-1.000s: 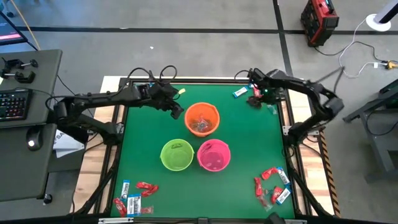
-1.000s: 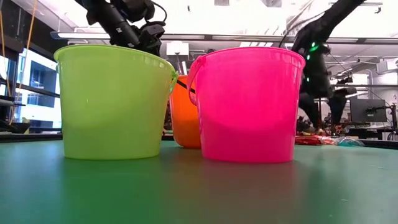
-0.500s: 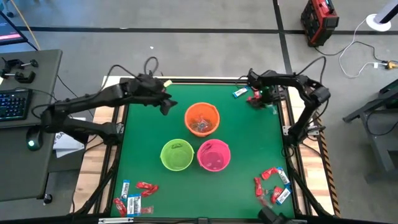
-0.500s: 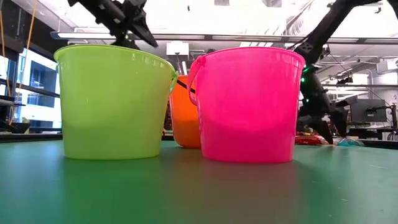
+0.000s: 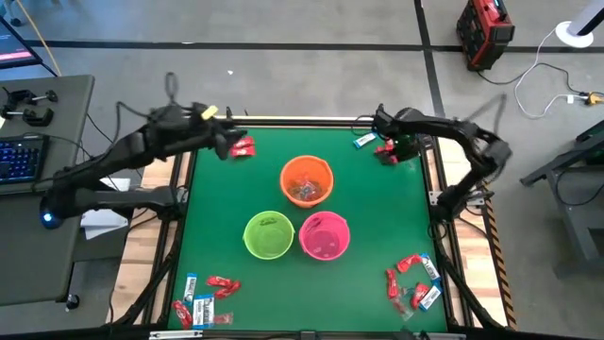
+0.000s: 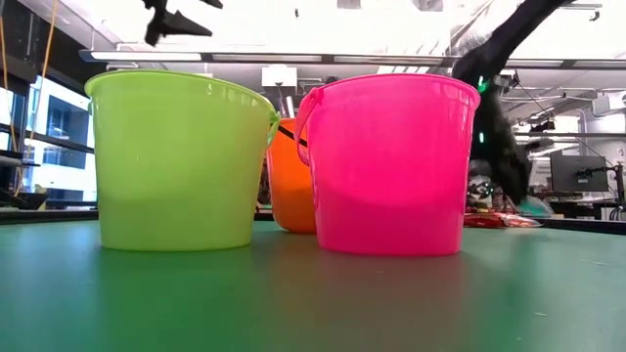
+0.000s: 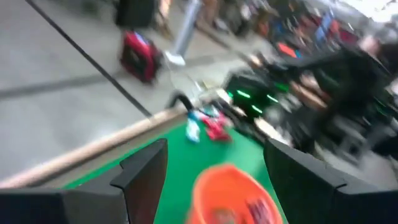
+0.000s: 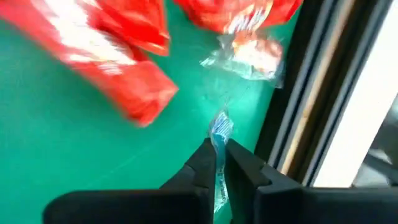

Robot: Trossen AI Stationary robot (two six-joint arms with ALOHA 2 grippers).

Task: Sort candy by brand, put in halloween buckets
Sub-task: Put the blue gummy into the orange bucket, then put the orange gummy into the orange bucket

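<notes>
The right gripper [image 8: 219, 163], wide a second ago, is now pinching a clear candy [image 8: 219, 132] at the table's far right corner. The left gripper [image 5: 229, 146], jaws wide, is pulling back from the orange bucket [image 5: 307, 180] toward the far left corner.

Bright pails on a green table

An orange bucket [image 5: 307, 180], a lime green bucket [image 5: 268, 235] and a hot pink bucket [image 5: 325, 236] sit on the green tabletop [image 5: 377, 217]. Red candies [image 5: 221, 282] and blue-and-white candies [image 5: 202, 310] dot its corners. A clear, blue-tinted wrapper [image 8: 219, 134] shows between the dark fingers [image 8: 199, 168] of the right arm.
</notes>
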